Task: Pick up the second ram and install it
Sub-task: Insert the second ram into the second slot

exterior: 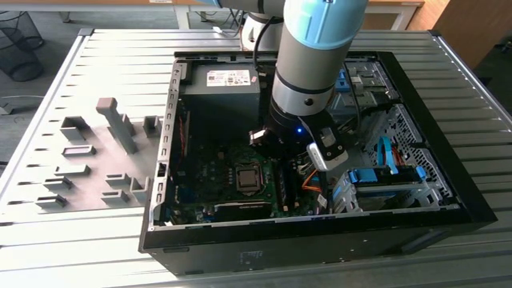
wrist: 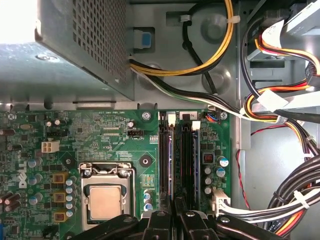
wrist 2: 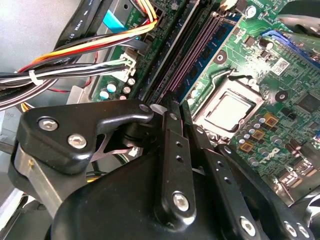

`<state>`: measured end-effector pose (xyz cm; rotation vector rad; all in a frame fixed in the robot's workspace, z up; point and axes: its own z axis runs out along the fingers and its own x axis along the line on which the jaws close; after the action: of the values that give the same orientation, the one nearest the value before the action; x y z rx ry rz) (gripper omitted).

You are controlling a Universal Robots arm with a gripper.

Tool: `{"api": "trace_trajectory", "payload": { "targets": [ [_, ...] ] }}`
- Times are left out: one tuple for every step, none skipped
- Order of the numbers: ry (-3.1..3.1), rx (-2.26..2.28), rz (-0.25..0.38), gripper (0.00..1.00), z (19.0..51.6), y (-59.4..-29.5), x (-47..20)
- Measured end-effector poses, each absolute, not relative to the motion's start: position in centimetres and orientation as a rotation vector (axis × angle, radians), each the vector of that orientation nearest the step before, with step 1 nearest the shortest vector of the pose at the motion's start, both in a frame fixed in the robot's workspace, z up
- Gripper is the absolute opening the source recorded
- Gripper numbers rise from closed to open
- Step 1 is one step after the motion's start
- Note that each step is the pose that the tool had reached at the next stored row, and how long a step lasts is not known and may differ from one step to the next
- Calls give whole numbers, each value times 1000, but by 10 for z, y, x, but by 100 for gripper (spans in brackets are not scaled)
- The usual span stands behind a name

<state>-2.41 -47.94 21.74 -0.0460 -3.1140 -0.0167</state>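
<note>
Slatted grey worktop (exterior: pixel 120 54) carries the open computer case (exterior: pixel 448 198). Inside it the claw (wrist: pixel 175 212) sits over the memory slots (wrist: pixel 181 160), fingers pressed together. The second ram (wrist 2: pixel 207 47) seems seated just ahead; push straight down, evenly.

One processor socket (wrist: pixel 105 200), four memory slots (wrist: pixel 181 160)

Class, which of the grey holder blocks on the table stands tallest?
The narrow grey post at the far end of the group. It rises well above the low blocks around it.
</note>
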Motion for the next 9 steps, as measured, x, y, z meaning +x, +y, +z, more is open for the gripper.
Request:
{"api": "trace_trajectory", "payload": {
  "targets": [
    [-3114,-46,-17,14,217,-479,-24],
    [-3114,-46,-17,14,217,-479,-24],
    [-3114,-46,-17,14,217,-479,-24],
    [-3114,-46,-17,14,217,-479,-23],
    [-3114,-46,-17,14,217,-479,-23],
    [-3114,-46,-17,14,217,-479,-23],
    [-3114,-46,-18,14,216,-479,-23],
    [-3114,-46,-18,14,216,-479,-23],
    [-3114,-46,-18,14,216,-479,-23]
  ]
}}
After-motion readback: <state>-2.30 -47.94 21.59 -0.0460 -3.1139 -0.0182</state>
